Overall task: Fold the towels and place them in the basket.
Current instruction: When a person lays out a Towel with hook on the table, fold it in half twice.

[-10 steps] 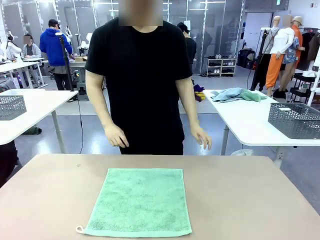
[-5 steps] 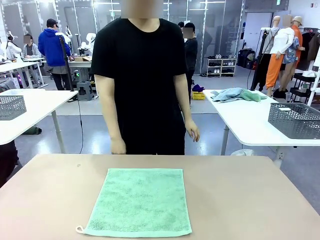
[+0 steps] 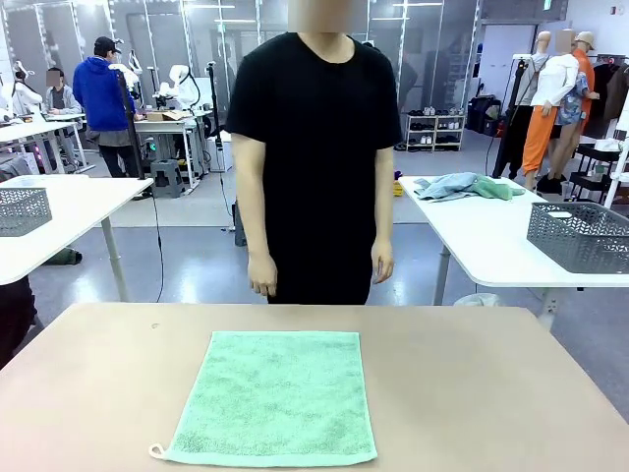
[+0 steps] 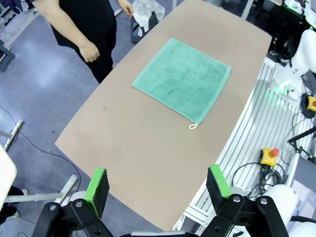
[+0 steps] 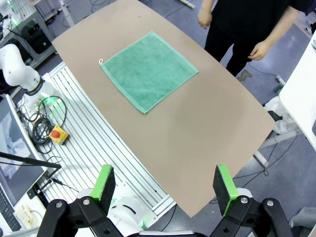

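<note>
Mint-green towel lies flat & unfolded on the tan table, roughly mid-width, nearer the far edge than the robot's one; one layer, hemmed edges straight, no creases to speak of. Small white hang loop sticks out at the near corner on robot's left, resting on the tabletop. Nothing on top of the towel, nothing touching it. Behind the far edge stands a person in a black tee, arms down, both hands hanging by the thighs, well apart from towel & table. Left gripper hangs high above the table's end w/ the towel well ahead of it: released, green pads wide apart, nothing betw. them. Right gripper same on the other end, up high, released, pads wide, nothing held, towel far ahead of it. In the wrist views the slatted robot base runs along the near table edge, w/ cables & a yellow box w/ red button on it. Farther out in front view: white side table at right carries a dark grey mesh basket & a crumpled grey-blue/green cloth heap, both well away from the towel; paler grey mesh basket on a white table at left.
</note>
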